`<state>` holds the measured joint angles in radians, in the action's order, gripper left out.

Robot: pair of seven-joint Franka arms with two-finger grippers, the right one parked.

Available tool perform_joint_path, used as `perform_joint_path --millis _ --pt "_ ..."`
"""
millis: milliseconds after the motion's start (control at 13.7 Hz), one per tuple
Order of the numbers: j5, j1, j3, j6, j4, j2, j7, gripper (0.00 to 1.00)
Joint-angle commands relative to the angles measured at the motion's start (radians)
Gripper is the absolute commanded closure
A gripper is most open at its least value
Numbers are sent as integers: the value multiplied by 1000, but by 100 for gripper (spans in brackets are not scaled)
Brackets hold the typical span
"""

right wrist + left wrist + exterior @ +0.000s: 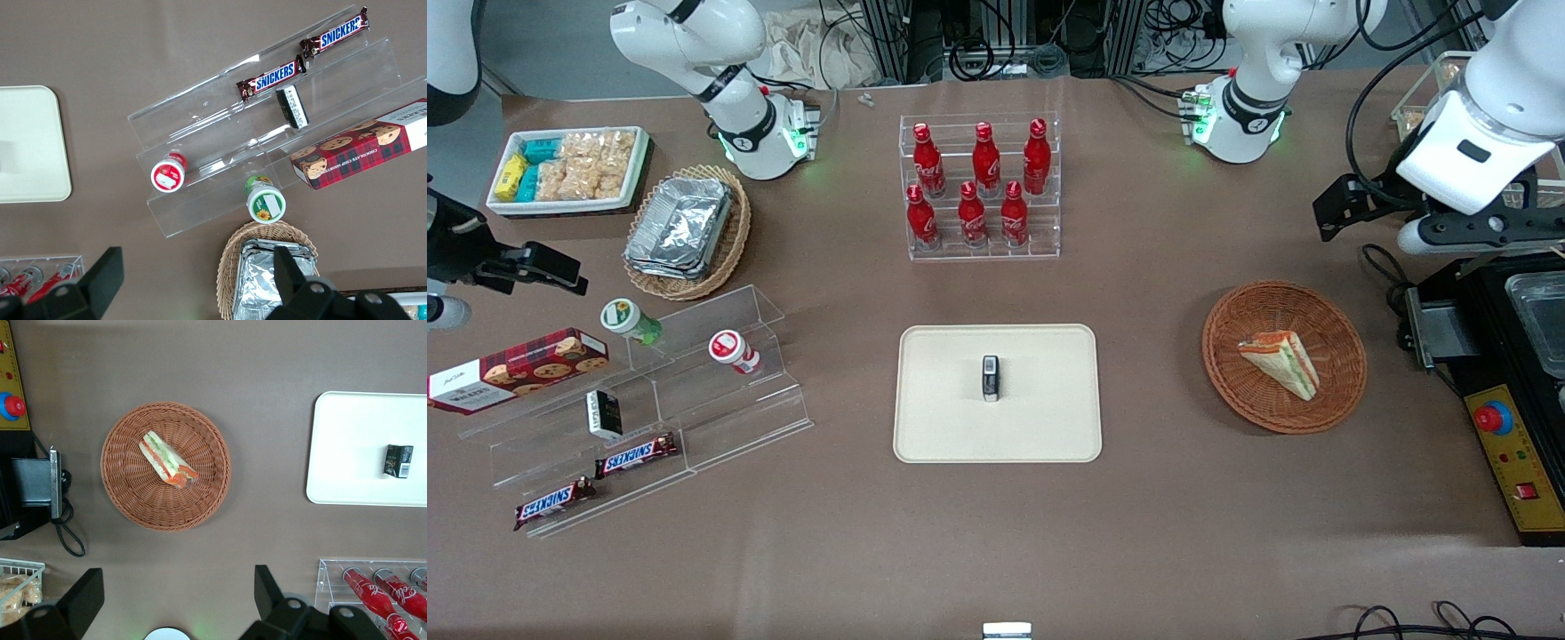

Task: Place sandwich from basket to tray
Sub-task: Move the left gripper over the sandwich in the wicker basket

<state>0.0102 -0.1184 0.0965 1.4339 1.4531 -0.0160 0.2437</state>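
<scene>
The sandwich (1280,363) (168,460), a pale wedge with green and orange-red layers, lies in the round reddish-brown basket (1245,391) (133,500). The cream tray (943,418) (347,467) sits mid-table, beside the basket toward the parked arm's end, with a small black box (991,379) (399,461) on it. My gripper (1352,209) (177,587) hangs high above the table, farther from the front camera than the basket and apart from it. It is open wide and holds nothing.
A clear rack of red bottles (983,191) (383,590) stands farther from the front camera than the tray. A black control box with a red button (1507,453) lies beside the basket at the working arm's end. Stepped clear shelves with snacks (649,400) stand toward the parked arm's end.
</scene>
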Motion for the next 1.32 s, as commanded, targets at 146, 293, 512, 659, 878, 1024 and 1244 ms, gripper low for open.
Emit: perform_joint_path --millis 146,293,512,659,878,1024,1244 --pt "5 6 -4 -40 -19 -4 -1 0" --pt "14 8 -6 -41 -8 -18 5 0" --pt "2 13 -63 -23 48 -21 130 0" --pt "-30 13 -96 67 149 -3 224 0" --pt "-45 11 -115 265 335 18 411 0" --pt "-44 9 -115 388 427 -10 514 0" --pt "-27 9 -115 576 608 -32 574 0"
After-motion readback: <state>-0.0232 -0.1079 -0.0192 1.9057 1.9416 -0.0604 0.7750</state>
